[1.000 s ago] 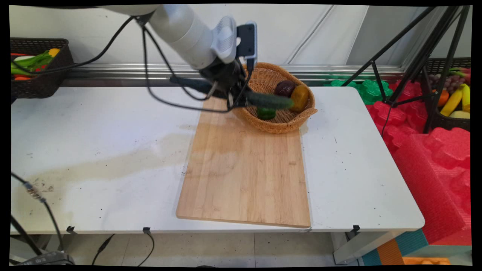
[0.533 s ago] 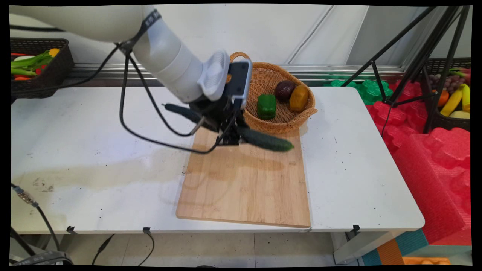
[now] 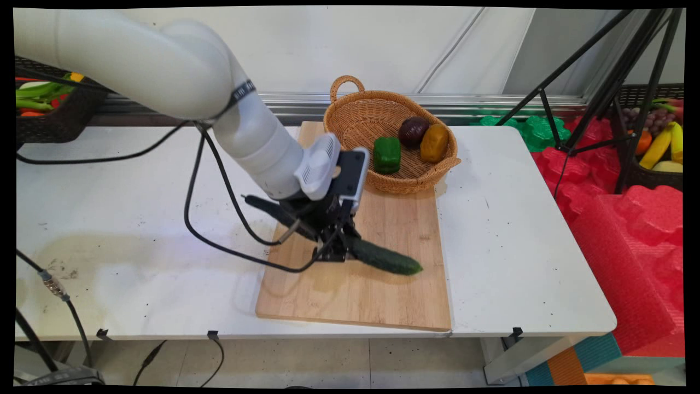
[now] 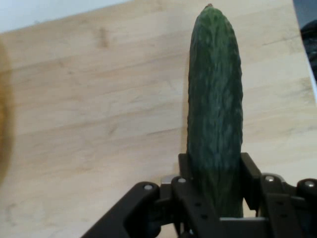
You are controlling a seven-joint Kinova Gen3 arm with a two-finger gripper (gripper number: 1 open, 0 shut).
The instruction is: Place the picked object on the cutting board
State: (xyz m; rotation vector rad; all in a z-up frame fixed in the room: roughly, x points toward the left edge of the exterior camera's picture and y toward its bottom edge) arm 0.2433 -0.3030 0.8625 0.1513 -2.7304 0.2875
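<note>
My gripper (image 3: 336,249) is shut on a long dark green cucumber (image 3: 385,258), held low over the wooden cutting board (image 3: 377,295). The cucumber sticks out to the right of the fingers, its free end tilted slightly down toward the board. In the hand view the cucumber (image 4: 215,129) runs straight up between the two black fingers (image 4: 250,178), with the board's (image 4: 89,114) pale wood filling the background. I cannot tell whether the cucumber touches the board.
A wicker basket (image 3: 355,117) stands on the board's far end, holding a green bell pepper (image 3: 386,154), a dark purple fruit (image 3: 413,131) and a yellow-orange one (image 3: 435,142). A dark basket of vegetables (image 3: 49,112) sits far left. Tripod legs (image 3: 596,82) and red foam (image 3: 629,230) lie right.
The gripper has carried the cucumber from above the basket toward the near side and down, and now holds it low over the middle of the board. The pepper in the basket is uncovered.
</note>
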